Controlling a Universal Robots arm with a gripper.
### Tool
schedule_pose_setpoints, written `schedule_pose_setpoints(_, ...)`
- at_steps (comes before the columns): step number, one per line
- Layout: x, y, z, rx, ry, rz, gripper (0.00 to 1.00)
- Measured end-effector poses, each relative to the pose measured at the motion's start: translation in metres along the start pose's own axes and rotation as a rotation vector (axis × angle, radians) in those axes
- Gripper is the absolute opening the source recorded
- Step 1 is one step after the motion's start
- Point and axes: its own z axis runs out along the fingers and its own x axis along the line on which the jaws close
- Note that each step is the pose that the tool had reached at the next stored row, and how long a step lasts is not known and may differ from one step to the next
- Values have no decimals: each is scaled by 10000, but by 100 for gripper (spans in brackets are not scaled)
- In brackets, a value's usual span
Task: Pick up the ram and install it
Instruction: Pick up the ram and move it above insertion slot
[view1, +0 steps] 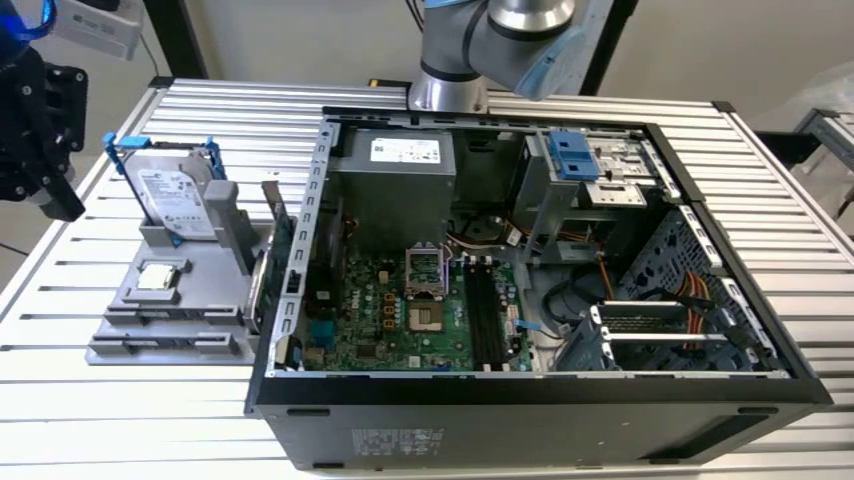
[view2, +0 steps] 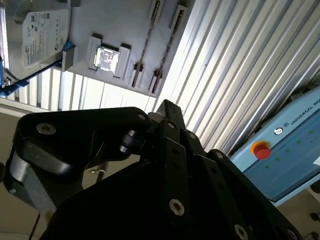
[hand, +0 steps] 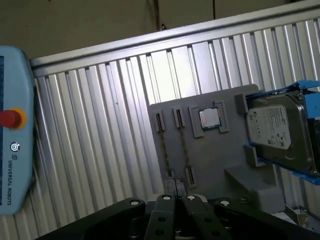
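The gripper (hand: 177, 200) hangs above the slatted table (view1: 107, 400), fingers drawn together on nothing, aimed down toward the grey holder (hand: 200, 155). None of the job looks done. What seems to be the ram (view1: 260, 288) stands on edge in the holder's long narrow slots, just beside the open computer case (view1: 534, 395), whose memory slots (view1: 483, 315) look bare.

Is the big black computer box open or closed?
Open. The black metal computer case has no side cover, so the green circuit board inside shows.
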Motion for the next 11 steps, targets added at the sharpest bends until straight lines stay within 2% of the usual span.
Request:
schedule_pose_setpoints(5,-7,2,0,13,28,-779,0)
schedule_pose_setpoints(9,-9,2,3,-5,38,-988,0)
schedule_pose_setpoints(10,-9,2,4,-15,33,-1063,0)
schedule_pose_setpoints(11,-9,2,3,-26,-7,-1175,0)
